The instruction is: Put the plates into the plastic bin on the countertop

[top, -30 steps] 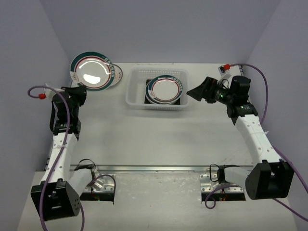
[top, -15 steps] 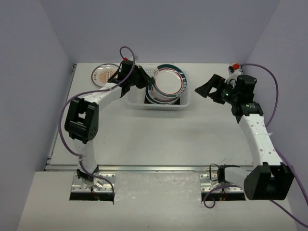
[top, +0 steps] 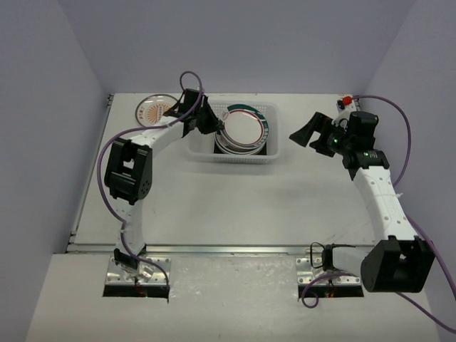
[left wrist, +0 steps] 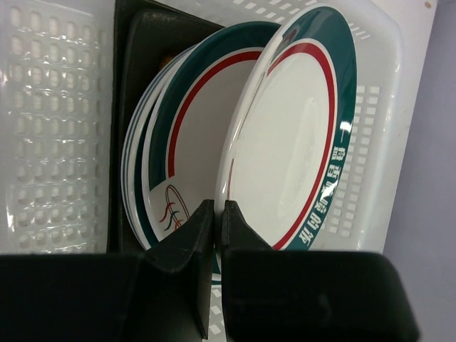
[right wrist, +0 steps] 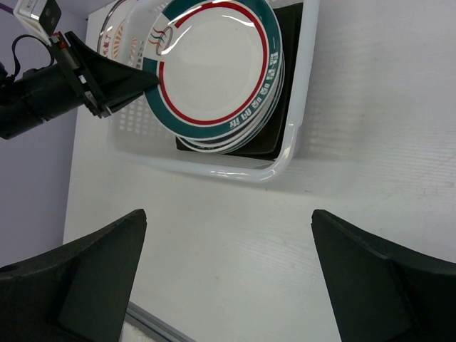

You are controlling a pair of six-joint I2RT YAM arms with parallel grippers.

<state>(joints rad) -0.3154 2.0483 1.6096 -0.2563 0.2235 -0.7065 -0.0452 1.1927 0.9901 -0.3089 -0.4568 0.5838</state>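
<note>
My left gripper (top: 214,122) is shut on the rim of a round white plate with a teal and red border (top: 247,127). That plate hangs tilted over the stack of plates (left wrist: 187,135) in the plastic bin (top: 195,146). In the left wrist view the fingertips (left wrist: 216,205) pinch the held plate's (left wrist: 299,142) lower edge. A dark square plate (left wrist: 142,43) lies under the stack. Another round plate with an orange pattern (top: 152,110) lies on the countertop (top: 235,199) at the back left. My right gripper (top: 299,134) stands open, right of the bin, holding nothing. The right wrist view shows the bin (right wrist: 214,169) and tilted plate (right wrist: 214,64) ahead.
A metal rail (top: 228,249) runs across the near edge of the countertop. Grey walls close in on the left, the back and the right. Purple cables loop from both arms. A small red-capped fitting (top: 347,99) sits at the back right corner.
The left arm carried the teal-rimmed plate from the back left over to the bin, and the plate now leans lower over the stack. The right arm has barely moved.
</note>
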